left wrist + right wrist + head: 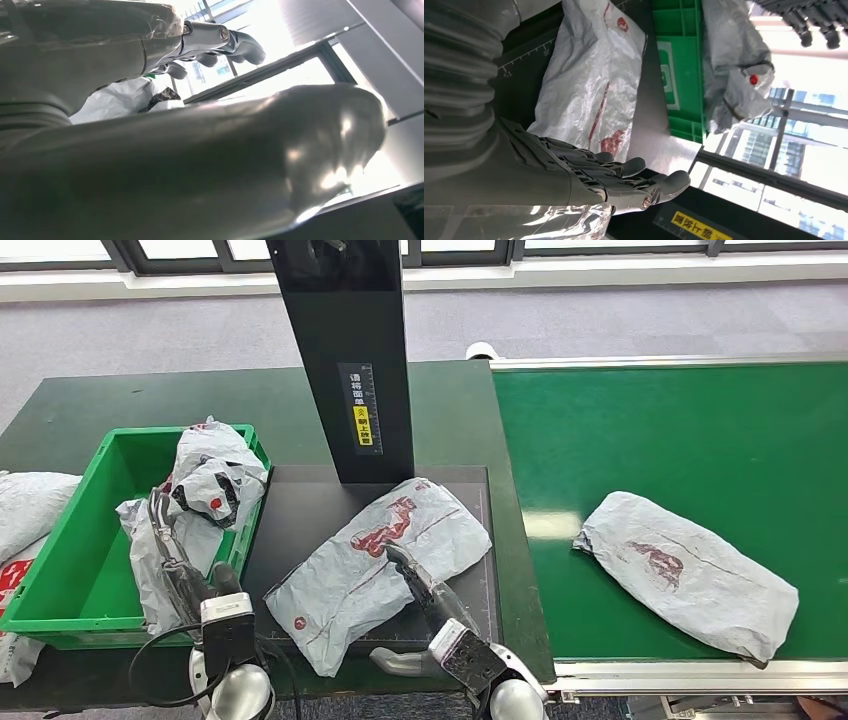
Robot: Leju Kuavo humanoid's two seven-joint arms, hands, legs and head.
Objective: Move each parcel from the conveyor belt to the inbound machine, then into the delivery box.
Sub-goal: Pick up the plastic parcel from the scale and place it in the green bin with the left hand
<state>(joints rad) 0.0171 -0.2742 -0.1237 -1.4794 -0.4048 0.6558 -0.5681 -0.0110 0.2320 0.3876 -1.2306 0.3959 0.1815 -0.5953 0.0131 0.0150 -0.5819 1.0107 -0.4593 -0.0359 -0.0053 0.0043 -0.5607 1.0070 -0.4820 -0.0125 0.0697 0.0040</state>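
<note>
On the inbound machine's dark plate [300, 510] lies a grey parcel [370, 560], the right hand [425, 590] held above it, fingers apart, gripping nothing. Left hand [175, 550] is raised over the bagged parcel [205, 490] draped over the green box [70, 570] rim; it grips nothing. That parcel could spill outward. Open worktop [150, 400] lies behind.

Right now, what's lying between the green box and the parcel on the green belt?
In the head view, another grey parcel lies on the dark scanner plate, between the green box and the belt parcel.
</note>
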